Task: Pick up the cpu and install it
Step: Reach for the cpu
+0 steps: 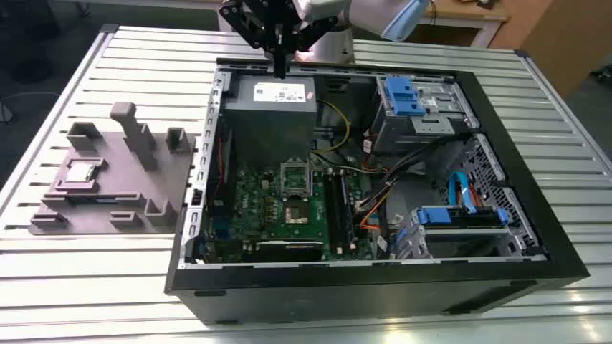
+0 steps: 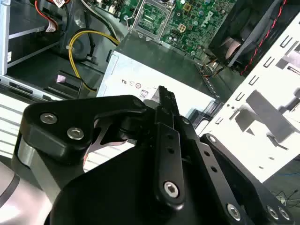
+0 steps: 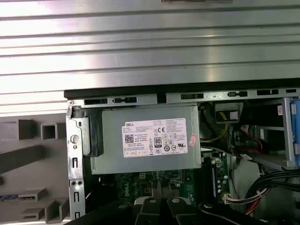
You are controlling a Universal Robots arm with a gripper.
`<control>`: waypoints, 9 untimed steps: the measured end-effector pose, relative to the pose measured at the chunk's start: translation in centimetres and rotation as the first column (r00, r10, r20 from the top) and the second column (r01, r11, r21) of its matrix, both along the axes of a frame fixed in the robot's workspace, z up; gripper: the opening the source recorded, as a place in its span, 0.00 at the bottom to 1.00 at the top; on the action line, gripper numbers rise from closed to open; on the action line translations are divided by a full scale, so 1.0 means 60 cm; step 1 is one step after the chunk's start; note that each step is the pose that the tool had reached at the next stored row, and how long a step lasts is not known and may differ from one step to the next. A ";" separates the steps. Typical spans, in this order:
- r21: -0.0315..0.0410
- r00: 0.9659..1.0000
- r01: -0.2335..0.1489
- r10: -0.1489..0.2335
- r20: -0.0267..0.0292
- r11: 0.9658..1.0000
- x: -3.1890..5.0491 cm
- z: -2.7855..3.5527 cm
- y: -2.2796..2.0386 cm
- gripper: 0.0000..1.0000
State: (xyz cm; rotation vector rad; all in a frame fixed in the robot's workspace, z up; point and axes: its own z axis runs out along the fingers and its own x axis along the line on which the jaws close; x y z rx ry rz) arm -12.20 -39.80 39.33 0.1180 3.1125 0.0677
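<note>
Nearest us, exterior view: computer case (image 1: 383, 283), side open, lying on the slatted table (image 1: 96, 287). Gripper (image 1: 280, 69) at the upper middle of the frame, over the grey power supply (image 1: 268, 118); claw clenched and, as we read it, holding nothing. Cpu (image 1: 82, 172) at the exterior view's left, well apart from the gripper, seated flat on the grey fixture (image 1: 91, 218), silver top upward. It is square, so we log no long axis; its edges run with the fixture's. Motherboard (image 1: 254, 208) inside the case: we judge its socket unfilled.

Second wrist view: black fingers (image 2: 165, 101) pressed together above the power supply's white label.

First wrist view: power supply beneath the arm, fixture beside the case.

Status, by our judgement: pick-up not begun; grasp, carry and seating all outstanding.
</note>
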 end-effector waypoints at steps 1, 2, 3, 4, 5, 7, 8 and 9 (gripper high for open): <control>0.000 1.000 0.000 0.000 0.000 1.000 0.000 0.000 0.0000 0.10; 0.000 1.000 0.000 0.000 0.000 1.000 0.000 0.000 0.0001 0.10; 0.000 1.000 0.000 0.000 0.000 1.000 0.000 0.000 0.0003 0.10; 0.000 1.000 0.000 0.000 0.000 1.000 0.000 0.000 0.0003 0.10; 0.000 1.000 0.000 0.000 0.000 1.000 0.000 0.000 0.0003 0.10; 0.000 1.000 0.000 0.000 0.000 1.000 -0.001 0.000 0.0004 0.10; 0.000 1.000 0.000 0.000 0.000 1.000 -0.002 0.000 0.0003 0.10; 0.000 1.000 0.000 0.000 0.000 1.000 -0.002 0.000 0.0003 0.10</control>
